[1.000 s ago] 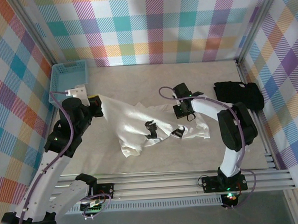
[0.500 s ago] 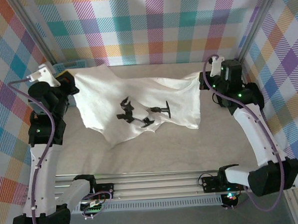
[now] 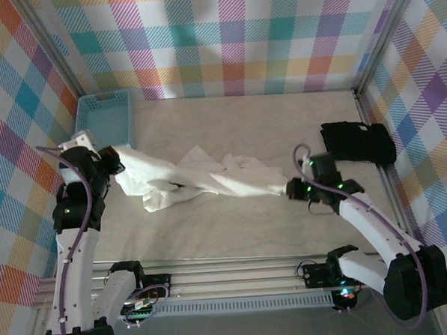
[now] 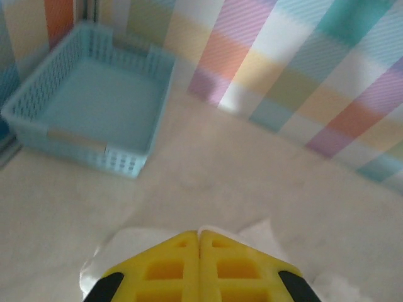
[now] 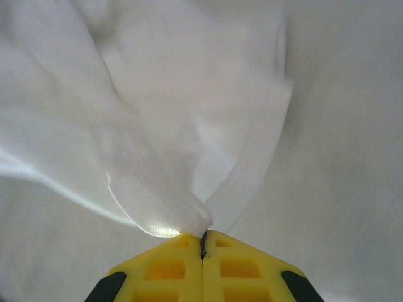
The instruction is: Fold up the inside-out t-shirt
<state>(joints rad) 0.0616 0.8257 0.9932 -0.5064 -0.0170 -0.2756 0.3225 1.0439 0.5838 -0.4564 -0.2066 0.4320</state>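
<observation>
The white t-shirt (image 3: pixel 201 178) hangs bunched in a long rope-like band across the middle of the table, held at both ends. At its left end my left gripper (image 3: pixel 115 163) is shut on the cloth; white fabric (image 4: pixel 252 234) peeks out past the closed yellow fingers (image 4: pixel 165 267). At the right end my right gripper (image 3: pixel 290 189) is shut on a pinched fold, and the shirt (image 5: pixel 182 113) fans out from the closed yellow fingers (image 5: pixel 242 267).
A blue basket (image 3: pixel 108 117) stands at the back left, its rim (image 4: pixel 69 139) just beyond the left gripper. A black folded garment (image 3: pixel 357 143) lies at the right edge. Metal frame rails and plaid walls ring the table.
The shirt was spread high and wide between raised arms; now both grippers have dropped lower and nearer, and the cloth has collapsed into a narrow twisted band.
</observation>
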